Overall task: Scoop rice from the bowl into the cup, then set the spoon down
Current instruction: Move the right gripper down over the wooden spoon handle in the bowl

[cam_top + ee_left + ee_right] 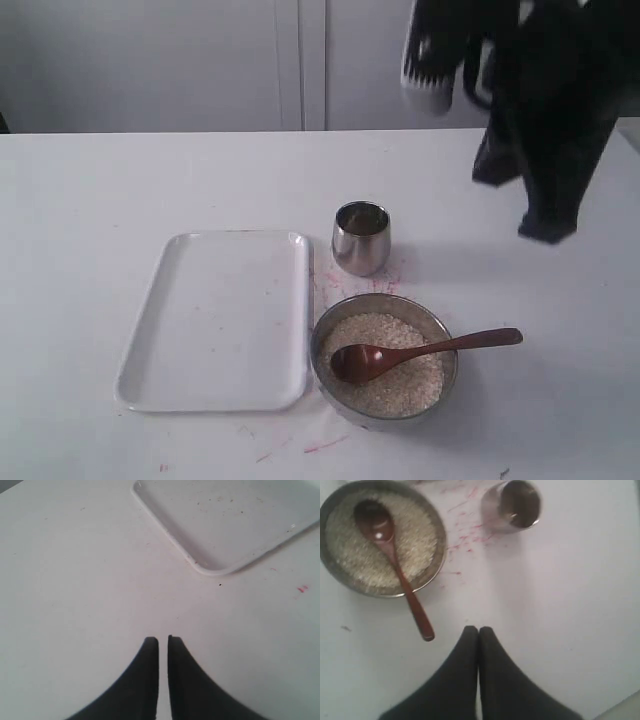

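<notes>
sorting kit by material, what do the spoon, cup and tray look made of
Spoon: looks like wood, dark reddish-brown with a soft sheen. Cup: shiny metal, probably stainless steel, given its mirror-like reflections. Tray: glossy white, maybe plastic or melamine; the look leaves it open.

Right arm: a bulky matt black mass at the upper right of the exterior frame. Its outline is angular and narrows to a blunt lower end; surface detail is lost in the dark.
Ribbed piece: a whitish block on the arm's left edge, near the top of the frame, with short dark ribs. It is blurred.
Left gripper: two matt black fingers at the bottom centre of its wrist frame. They are broad at the base, with outer edges curving in to slim, squared tips and straight inner faces.
Right gripper: a like black pair at the bottom centre of its frame, smooth, with rounder tips.
</notes>
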Motion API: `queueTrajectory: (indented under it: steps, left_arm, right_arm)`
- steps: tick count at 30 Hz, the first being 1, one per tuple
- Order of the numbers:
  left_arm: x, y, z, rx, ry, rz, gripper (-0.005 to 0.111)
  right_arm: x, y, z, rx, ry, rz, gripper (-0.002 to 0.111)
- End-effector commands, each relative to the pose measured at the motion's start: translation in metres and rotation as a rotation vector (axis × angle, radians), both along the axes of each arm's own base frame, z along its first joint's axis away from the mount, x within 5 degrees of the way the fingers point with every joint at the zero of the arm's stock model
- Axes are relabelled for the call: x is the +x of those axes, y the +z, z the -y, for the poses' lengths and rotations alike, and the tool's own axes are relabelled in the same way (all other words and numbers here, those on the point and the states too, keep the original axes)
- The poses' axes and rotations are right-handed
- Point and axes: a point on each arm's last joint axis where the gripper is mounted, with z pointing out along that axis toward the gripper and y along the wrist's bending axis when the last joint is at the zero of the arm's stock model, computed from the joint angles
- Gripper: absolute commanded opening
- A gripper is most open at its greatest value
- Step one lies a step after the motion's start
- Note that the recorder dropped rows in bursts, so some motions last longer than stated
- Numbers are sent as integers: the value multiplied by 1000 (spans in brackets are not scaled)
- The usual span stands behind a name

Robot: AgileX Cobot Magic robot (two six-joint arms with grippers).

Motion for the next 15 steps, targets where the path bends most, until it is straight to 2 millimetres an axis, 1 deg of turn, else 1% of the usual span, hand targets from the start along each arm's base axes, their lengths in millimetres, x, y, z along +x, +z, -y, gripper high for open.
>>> queueTrajectory:
  steps: [1, 4, 7, 11, 15]
  left_arm:
    - [-1, -6, 0, 0, 0, -40, 14]
    - [-1, -6, 0, 0, 0, -40, 14]
    - [-1, -6, 0, 0, 0, -40, 14]
    - [-1, -6, 0, 0, 0, -40, 14]
    - [-1, -6, 0, 0, 0, -40, 14]
  right_arm:
    - [3, -43, -1, -99, 122, -104, 0]
    - [0, -63, 0, -141, 174, -158, 0]
    - [-3, -76, 1, -166, 213, -194, 0]
    - [-8, -87, 1, -154, 216, -233, 0]
    - [-13, -96, -4, -81, 206, -269, 0]
